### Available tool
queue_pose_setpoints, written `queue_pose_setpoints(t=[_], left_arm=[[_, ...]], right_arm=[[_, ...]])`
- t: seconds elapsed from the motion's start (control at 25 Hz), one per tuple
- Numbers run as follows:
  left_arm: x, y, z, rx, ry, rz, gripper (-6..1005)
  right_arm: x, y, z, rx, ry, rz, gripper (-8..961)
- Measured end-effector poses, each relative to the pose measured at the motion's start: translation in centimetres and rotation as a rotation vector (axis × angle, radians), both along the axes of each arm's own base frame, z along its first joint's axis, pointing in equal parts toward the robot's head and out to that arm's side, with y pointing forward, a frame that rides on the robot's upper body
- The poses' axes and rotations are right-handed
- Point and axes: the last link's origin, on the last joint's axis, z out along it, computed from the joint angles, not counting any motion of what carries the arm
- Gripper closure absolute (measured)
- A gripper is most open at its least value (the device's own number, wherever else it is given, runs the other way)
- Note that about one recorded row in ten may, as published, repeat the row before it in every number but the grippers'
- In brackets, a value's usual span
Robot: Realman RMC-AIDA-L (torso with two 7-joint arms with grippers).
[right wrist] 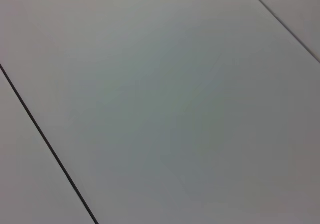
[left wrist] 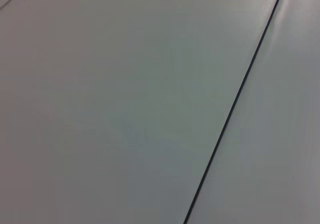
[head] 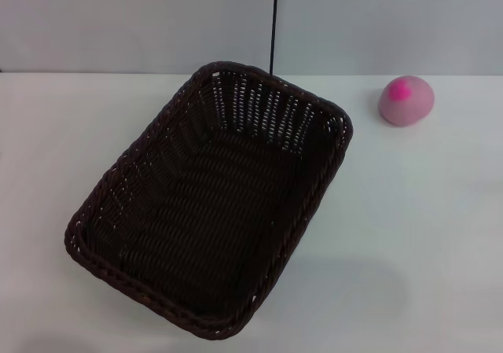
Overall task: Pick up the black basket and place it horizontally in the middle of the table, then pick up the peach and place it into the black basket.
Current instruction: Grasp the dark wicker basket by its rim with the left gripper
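Observation:
The black basket [head: 208, 196] lies on the white table [head: 409, 235] in the head view, left of the middle, turned at a slant with one short end toward the far right and the other toward the near left. It is empty. The peach [head: 406, 101], pale pink with a magenta spot, sits on the table at the far right, apart from the basket. Neither gripper nor arm shows in any view. Both wrist views show only plain grey panels with a dark seam.
A grey wall with a thin black vertical seam [head: 273, 23] stands behind the table's far edge. Bare tabletop lies to the right of the basket and to its far left.

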Motion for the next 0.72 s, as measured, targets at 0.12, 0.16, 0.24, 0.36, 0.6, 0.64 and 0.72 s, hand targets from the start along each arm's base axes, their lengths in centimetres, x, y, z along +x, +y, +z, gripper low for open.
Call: queue_pose_setpoints(t=[0.12, 0.16, 0.24, 0.36, 0.6, 0.64, 0.72], left_arm=[[0.2, 0.1, -0.2, -0.014, 0.002, -0.016, 848], [0.3, 0.1, -0.2, -0.018, 0.003, -0.02, 813], [0.4, 0.2, -0.2, -0.032, 0.007, -0.036, 743], [0.7, 0.3, -0.3, -0.06, 0.009, -0.062, 638], [1.9, 1.7, 0.3, -0.202, 0.059, -0.19, 390], [2.1, 2.3, 1.3, -0.269, 0.066, -0.243, 372], [2.3, 2.5, 1.6, -0.302, 0.068, -0.268, 334]], right_arm=[[0.0, 0.0, 0.0, -0.001, 0.001, -0.001, 346], [0.0, 0.0, 0.0, -0.001, 0.001, -0.001, 346], [0.0, 0.0, 0.0, 0.001, 0.002, -0.002, 346], [0.0, 0.0, 0.0, -0.001, 0.002, -0.001, 346], [-0.1, 0.1, -0.1, -0.008, 0.0, 0.004, 346], [-0.1, 0.2, -0.2, -0.011, 0.0, 0.003, 346], [0.0, 0.2, -0.2, -0.014, 0.002, -0.002, 346]])
